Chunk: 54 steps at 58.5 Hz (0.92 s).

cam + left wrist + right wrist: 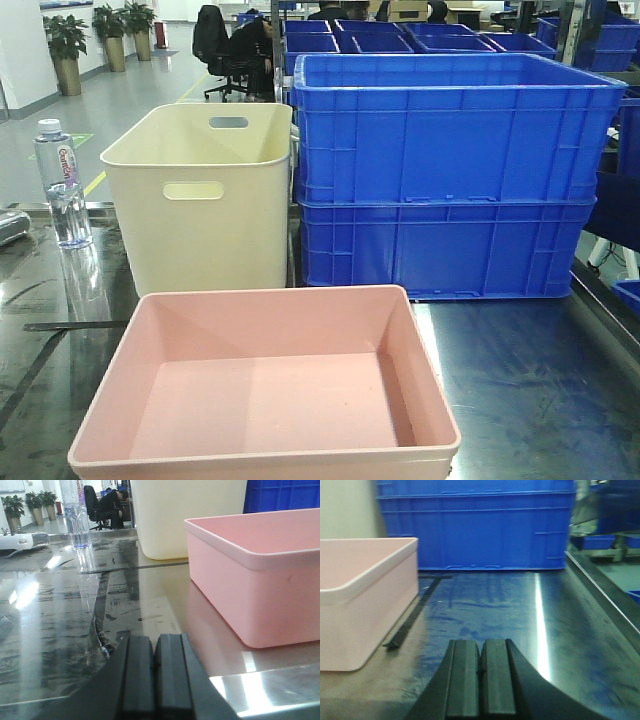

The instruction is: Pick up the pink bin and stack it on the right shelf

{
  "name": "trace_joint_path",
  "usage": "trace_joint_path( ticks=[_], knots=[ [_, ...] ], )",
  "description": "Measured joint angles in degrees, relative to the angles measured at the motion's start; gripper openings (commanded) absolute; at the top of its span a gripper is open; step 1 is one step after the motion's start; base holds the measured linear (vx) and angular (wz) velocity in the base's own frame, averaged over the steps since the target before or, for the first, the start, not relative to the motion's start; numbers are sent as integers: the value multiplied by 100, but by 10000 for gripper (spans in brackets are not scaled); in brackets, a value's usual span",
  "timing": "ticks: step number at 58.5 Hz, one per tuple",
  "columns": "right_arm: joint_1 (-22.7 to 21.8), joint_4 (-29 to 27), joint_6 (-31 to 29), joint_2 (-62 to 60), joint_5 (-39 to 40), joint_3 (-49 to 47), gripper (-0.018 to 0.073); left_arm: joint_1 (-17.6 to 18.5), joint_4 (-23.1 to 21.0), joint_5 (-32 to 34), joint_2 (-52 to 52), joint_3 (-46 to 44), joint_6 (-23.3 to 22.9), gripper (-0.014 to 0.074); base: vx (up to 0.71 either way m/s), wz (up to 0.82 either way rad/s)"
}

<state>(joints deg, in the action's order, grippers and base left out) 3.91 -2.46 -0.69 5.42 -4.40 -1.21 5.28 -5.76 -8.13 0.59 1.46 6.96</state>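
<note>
While crates [440, 170] crowd behind — pink bin [265, 385] untouched.

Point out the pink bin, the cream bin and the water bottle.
pink bin [270, 400]: front view, on its inside floor.
cream bin [200, 240]: front view, on its front wall below the handle slot.
water bottle [62, 190]: front view, on its clear body under the label.

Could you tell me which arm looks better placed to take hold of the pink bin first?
Probably neither alone. The left gripper and right gripper, both shut, flank the pink bin, each facing one side wall with bare tabletop between. It looks wide for a one-sided grasp.
</note>
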Motion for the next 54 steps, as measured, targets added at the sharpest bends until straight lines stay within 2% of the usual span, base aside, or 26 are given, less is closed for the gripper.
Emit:
trace_joint_path(
  ticks=[6, 18, 54],
  knots=[
    [-157, 79, 168, -517, -255, 270, -8, 0, 0, -5, 0, 0, 0, -8, 0, 0],
    [-178, 357, 287, -616, -322, 294, -8, 0, 0, -13, 0, 0, 0, -8, 0, 0],
    [-178, 387, 317, -616, -322, 294, -8, 0, 0, -13, 0, 0, -5, -8, 0, 0]
  ],
)
